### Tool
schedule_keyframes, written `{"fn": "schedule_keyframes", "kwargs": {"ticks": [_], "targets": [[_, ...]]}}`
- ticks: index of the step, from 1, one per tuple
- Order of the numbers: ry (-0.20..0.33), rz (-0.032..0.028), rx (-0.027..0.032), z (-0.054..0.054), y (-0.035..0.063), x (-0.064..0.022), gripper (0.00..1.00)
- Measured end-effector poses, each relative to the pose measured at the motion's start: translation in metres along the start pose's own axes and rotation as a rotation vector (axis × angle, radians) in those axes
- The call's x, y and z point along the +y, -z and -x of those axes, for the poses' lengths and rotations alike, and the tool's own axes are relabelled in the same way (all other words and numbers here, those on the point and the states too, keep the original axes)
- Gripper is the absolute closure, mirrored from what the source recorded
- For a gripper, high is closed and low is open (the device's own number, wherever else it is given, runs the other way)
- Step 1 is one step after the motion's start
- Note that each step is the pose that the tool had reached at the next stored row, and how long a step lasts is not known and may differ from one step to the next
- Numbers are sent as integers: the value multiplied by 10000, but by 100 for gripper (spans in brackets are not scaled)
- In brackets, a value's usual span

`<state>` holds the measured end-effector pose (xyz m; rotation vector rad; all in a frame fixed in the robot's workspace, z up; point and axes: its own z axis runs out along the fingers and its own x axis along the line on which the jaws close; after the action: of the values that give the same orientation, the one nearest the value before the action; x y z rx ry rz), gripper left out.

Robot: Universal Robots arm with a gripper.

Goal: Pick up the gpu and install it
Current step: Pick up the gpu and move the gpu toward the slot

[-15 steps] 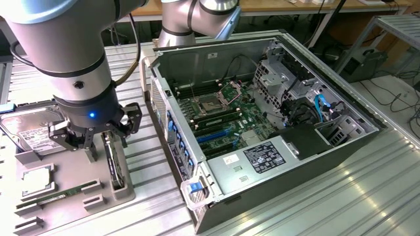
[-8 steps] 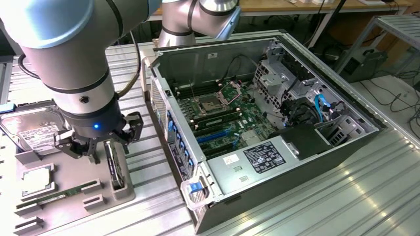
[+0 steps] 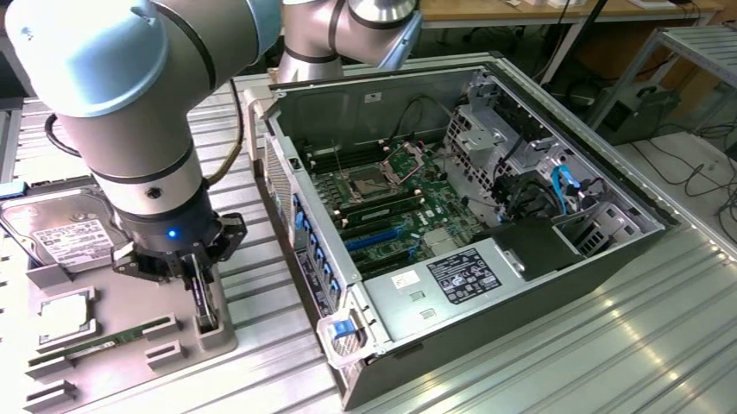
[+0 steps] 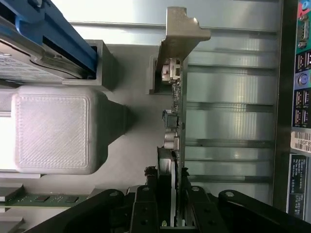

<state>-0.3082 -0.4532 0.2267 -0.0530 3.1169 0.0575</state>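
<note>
I read 1 gripper (image 3: 198, 283) clenched on the gpu (image 4: 173, 121), fingers (image 4: 145, 206) against both faces. Gpu stands on edge in gray fixture (image 3: 224, 341), just beside open PC case (image 3: 345, 103), on exterior view's left.

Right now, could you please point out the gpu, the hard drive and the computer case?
gpu (image 4: 173, 121): wrist view, on the card's thin edge.
hard drive (image 3: 64, 235): exterior view, on its white label.
computer case (image 3: 334, 108): exterior view, on its grey inner wall.
</note>
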Motion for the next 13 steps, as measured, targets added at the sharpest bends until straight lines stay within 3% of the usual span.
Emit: {"fn": "schedule_keyframes", "kwargs": {"ticks": [1,2,13], "targets": [[-1,1,-1,2,91,3,73],[0,0,0,3,118,4,73],[-1,1,0,4,171,6,73]]}}
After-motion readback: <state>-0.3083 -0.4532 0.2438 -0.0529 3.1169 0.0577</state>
